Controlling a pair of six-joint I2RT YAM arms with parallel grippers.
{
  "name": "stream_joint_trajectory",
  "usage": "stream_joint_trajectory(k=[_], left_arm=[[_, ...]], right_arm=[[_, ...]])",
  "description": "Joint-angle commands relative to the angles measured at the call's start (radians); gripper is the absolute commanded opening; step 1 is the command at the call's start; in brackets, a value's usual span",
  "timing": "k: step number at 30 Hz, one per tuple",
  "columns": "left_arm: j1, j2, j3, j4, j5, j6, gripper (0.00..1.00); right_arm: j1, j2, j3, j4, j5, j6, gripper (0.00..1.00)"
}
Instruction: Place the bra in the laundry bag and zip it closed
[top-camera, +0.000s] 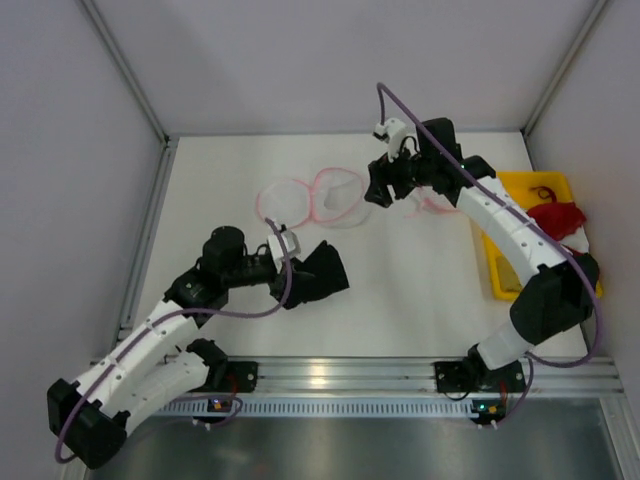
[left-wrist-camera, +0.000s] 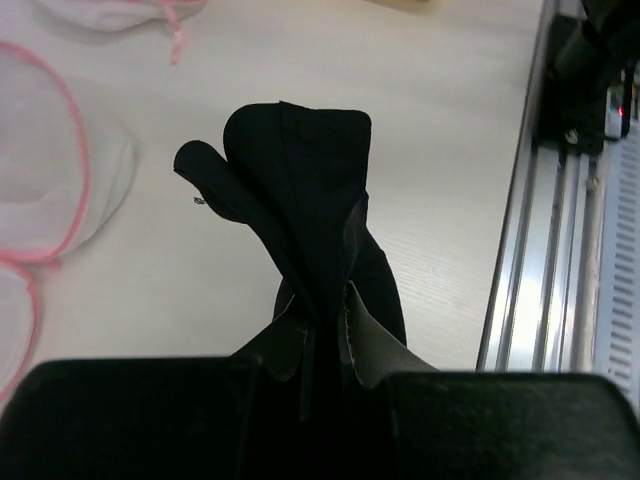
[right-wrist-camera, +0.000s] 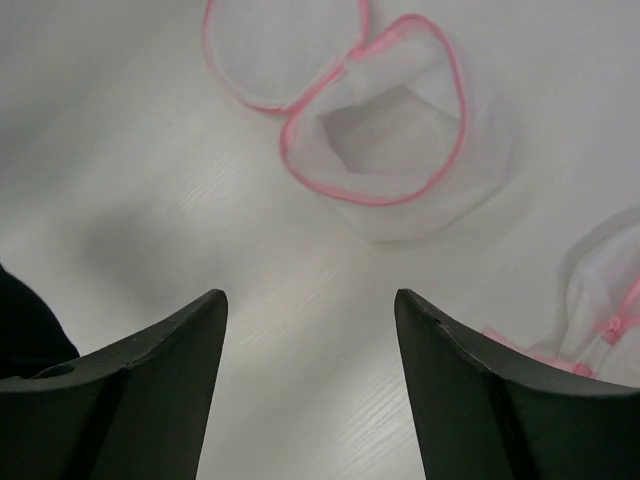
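The black bra (top-camera: 326, 272) hangs bunched from my left gripper (top-camera: 296, 280), which is shut on it well above the table, in front of the laundry bag. In the left wrist view the bra (left-wrist-camera: 305, 200) sticks out from my gripper (left-wrist-camera: 322, 345). The laundry bag (top-camera: 338, 198) lies unzipped at the table's middle back, its round lid (top-camera: 283, 198) flopped to the left. In the right wrist view the bag (right-wrist-camera: 395, 140) gapes open ahead. My right gripper (top-camera: 384, 188) is open and empty just right of the bag, and in its own view (right-wrist-camera: 310, 300) it hovers over bare table.
A second mesh bag (top-camera: 432, 205) lies under the right arm, also seen in the right wrist view (right-wrist-camera: 610, 300). A yellow tray (top-camera: 508, 282) with red garments (top-camera: 556, 218) stands at the right edge. An aluminium rail (left-wrist-camera: 540, 250) runs along the near edge.
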Motion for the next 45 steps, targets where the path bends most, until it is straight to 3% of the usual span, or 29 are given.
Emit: stream_joint_trajectory(k=[1, 7, 11, 20, 24, 30, 37, 45], left_arm=[[0.15, 0.033, 0.09, 0.126, -0.021, -0.345, 0.0], [0.398, 0.146, 0.193, 0.275, 0.019, -0.632, 0.0], [0.501, 0.198, 0.226, 0.344, 0.042, -0.748, 0.0], [0.638, 0.24, 0.229, 0.455, 0.04, -0.828, 0.0], [0.64, 0.252, 0.21, 0.421, 0.066, -0.783, 0.0], [0.64, 0.229, 0.166, 0.324, 0.129, -0.668, 0.0], [0.64, 0.136, 0.063, 0.268, 0.174, -0.679, 0.0], [0.64, 0.102, 0.017, 0.229, 0.168, -0.691, 0.0]], right_arm=[[-0.039, 0.073, 0.047, 0.126, 0.07, 0.26, 0.67], [-0.05, 0.229, 0.113, 0.206, 0.156, 0.378, 0.62], [-0.048, 0.339, 0.198, 0.218, 0.181, 0.392, 0.61], [-0.034, 0.505, 0.31, 0.204, 0.242, 0.346, 0.5], [-0.014, 0.538, 0.315, 0.201, 0.223, 0.283, 0.33], [0.022, 0.483, 0.237, 0.241, 0.149, 0.24, 0.01], [0.098, 0.355, 0.082, 0.29, 0.057, 0.081, 0.0], [0.147, 0.171, -0.122, 0.324, -0.098, 0.058, 0.0]])
